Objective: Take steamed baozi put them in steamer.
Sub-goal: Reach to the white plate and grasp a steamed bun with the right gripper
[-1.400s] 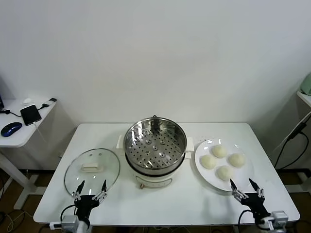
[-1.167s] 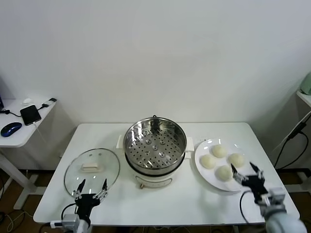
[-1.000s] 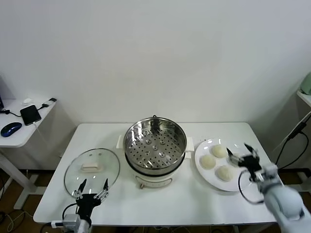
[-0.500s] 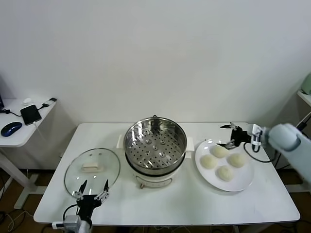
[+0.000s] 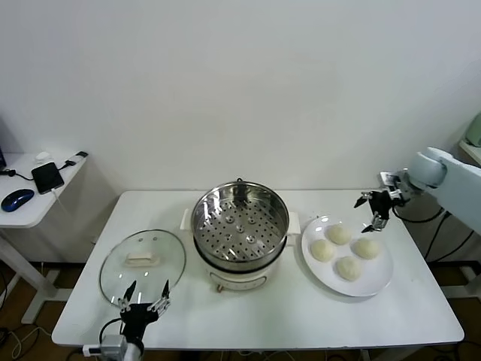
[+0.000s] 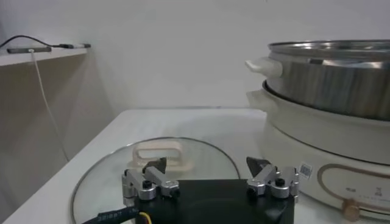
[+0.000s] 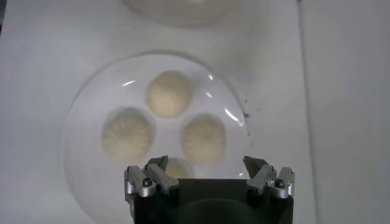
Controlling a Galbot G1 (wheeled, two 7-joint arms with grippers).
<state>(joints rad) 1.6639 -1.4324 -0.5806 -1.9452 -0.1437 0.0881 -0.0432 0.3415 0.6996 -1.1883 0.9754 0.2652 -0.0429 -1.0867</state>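
Several cream-white steamed baozi (image 5: 338,234) lie on a white plate (image 5: 379,282) at the right of the table. From above they show in the right wrist view too, baozi (image 7: 170,93) on the plate (image 7: 79,109), one of them partly hidden behind the fingers. The steel steamer (image 5: 240,226) on its cream base stands in the middle, its perforated tray bare. My right gripper (image 5: 366,214) hangs open in the air above the plate's far right side, the same gripper (image 7: 207,167) holding nothing. At the table's front left, my left gripper (image 5: 143,289) waits open.
A glass lid (image 5: 143,259) with a white handle lies left of the steamer, directly ahead of the left gripper (image 6: 207,167); the lid (image 6: 201,159) and steamer (image 6: 341,79) show there. A side table with a phone (image 5: 46,177) and mouse (image 5: 16,199) stands far left.
My right arm has lifted from the table's front right edge and swung up and back over the plate. The left arm has not moved.
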